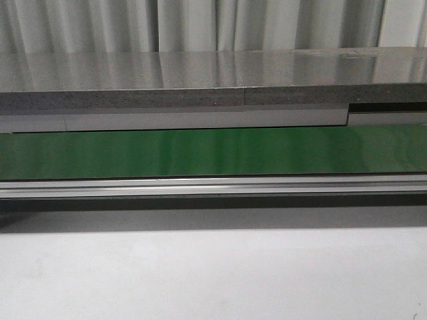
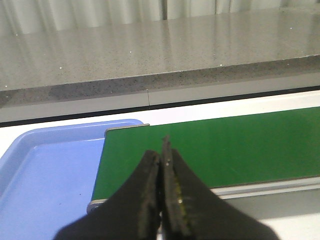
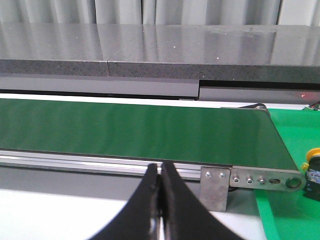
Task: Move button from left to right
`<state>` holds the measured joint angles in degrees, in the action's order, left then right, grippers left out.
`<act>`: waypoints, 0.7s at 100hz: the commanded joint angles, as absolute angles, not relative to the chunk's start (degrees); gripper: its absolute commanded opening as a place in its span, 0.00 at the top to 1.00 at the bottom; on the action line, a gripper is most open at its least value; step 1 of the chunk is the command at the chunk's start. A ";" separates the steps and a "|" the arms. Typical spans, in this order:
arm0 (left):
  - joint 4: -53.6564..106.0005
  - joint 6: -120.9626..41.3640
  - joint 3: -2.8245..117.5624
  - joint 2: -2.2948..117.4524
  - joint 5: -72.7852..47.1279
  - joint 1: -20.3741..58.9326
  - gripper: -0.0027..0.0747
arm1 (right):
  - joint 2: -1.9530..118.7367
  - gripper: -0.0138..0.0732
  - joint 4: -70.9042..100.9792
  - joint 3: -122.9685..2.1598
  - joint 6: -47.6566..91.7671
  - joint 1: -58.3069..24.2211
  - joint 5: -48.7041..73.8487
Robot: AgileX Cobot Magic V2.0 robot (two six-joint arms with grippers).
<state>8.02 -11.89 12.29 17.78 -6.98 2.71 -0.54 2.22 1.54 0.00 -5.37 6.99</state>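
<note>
Look first at the right edge of the right wrist picture: your small push-button with the round yellow cap on a black blocky body point(image 3: 314, 167) sits there, partly cut off by the frame. It rests on a bright green flat surface point(image 3: 290, 210) just beyond the end of the long dark green conveyor belt point(image 1: 213, 153), close to the silver metal end bracket with its row of screws point(image 3: 250, 179). The button is apart from the belt and apart from both grippers.

In that same picture the right arm's black gripper point(image 3: 160, 172) rises from the bottom centre with its two fingers pressed together, nothing between them. It hangs over the belt's pale aluminium side rail point(image 1: 213, 187), well to the left of the button.

In the left wrist picture you see the left arm's black gripper point(image 2: 161, 152) at the bottom centre, its fingers likewise closed on each other and holding nothing. It hangs over the other end of the green belt, and just to its left, in the lower left of the frame, lies a light blue plastic tray point(image 2: 30, 150).

The front picture shows you only the belt running across the middle, the grey speckled stone counter point(image 1: 213, 73) behind it in the upper half, and the white tabletop point(image 1: 213, 280) in the lower half; neither gripper nor the button appears there.
</note>
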 commanded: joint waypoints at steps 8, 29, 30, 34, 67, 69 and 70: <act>8.36 -11.83 13.81 18.19 -2.10 3.19 0.99 | -1.46 0.92 2.17 0.50 0.00 -5.64 2.25; 8.36 -11.83 13.81 18.19 -2.10 3.19 0.99 | -1.46 0.92 2.17 0.50 0.00 -5.64 2.25; 8.36 -11.83 13.81 18.19 -2.10 3.19 0.99 | -1.46 0.92 2.17 0.50 0.00 -5.64 2.25; 8.36 -11.83 13.81 18.19 -2.10 3.19 0.99 | -1.46 0.92 2.17 0.50 0.00 -5.64 2.25; 6.99 -11.83 13.71 18.19 1.17 3.19 0.99 | -1.46 0.92 2.17 0.50 0.00 -5.64 2.25; 6.04 -11.83 13.59 18.08 1.32 3.19 0.99 | -1.46 0.92 2.17 0.50 0.00 -5.64 2.25; 5.72 -11.83 13.59 18.14 1.42 3.19 0.99 | -1.46 0.92 2.17 0.50 0.00 -5.64 2.25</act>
